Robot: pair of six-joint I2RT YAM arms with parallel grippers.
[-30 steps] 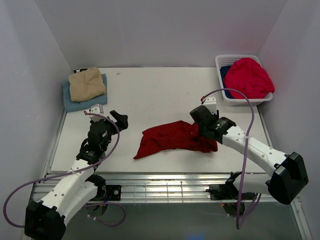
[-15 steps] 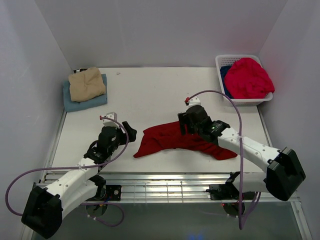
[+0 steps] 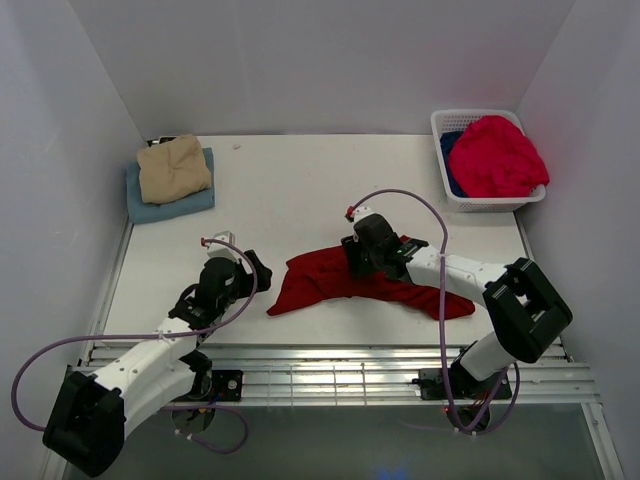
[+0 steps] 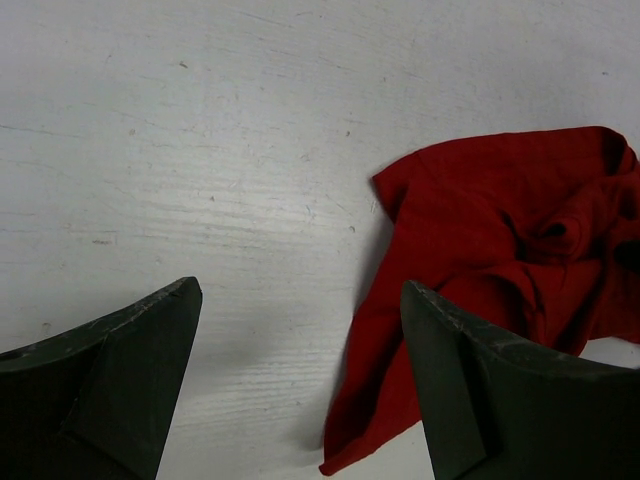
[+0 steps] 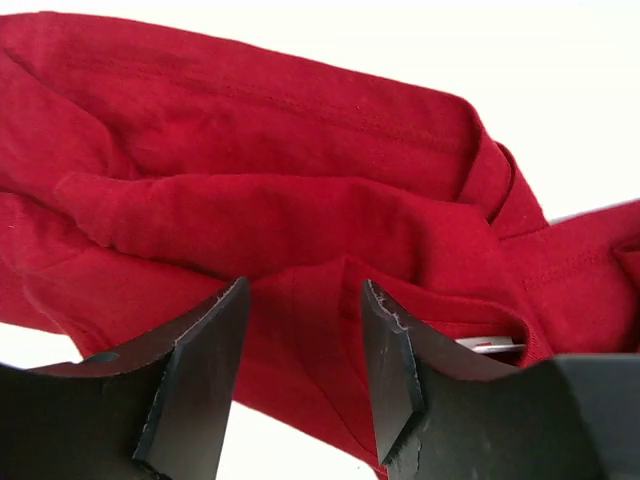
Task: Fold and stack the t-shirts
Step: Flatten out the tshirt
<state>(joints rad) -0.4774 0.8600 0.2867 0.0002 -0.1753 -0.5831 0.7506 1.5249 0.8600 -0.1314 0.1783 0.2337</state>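
A dark red t-shirt point(image 3: 320, 280) lies crumpled across the middle of the table. My right gripper point(image 3: 357, 256) is low over its upper middle. In the right wrist view that gripper point(image 5: 300, 375) is open, and a raised fold of the dark red t-shirt point(image 5: 300, 230) stands between its fingertips point(image 5: 200, 370). My left gripper point(image 3: 256, 270) is open just left of the shirt. In the left wrist view the shirt's lower left corner point(image 4: 480, 240) lies by its right finger point(image 4: 490, 390). A tan t-shirt point(image 3: 173, 168) rests on a light blue one point(image 3: 150, 210) at the back left.
A white lattice basket point(image 3: 442, 124) at the back right holds a bright pinkish-red t-shirt point(image 3: 497, 155) and a deep blue one point(image 3: 449, 166). The table's front edge point(image 3: 330, 347) runs just below the dark red shirt. Walls close in on three sides.
My right gripper has let go of the shirt's right end and moved left to the shirt's middle. That end now lies flat. My left gripper moved right, toward the shirt.
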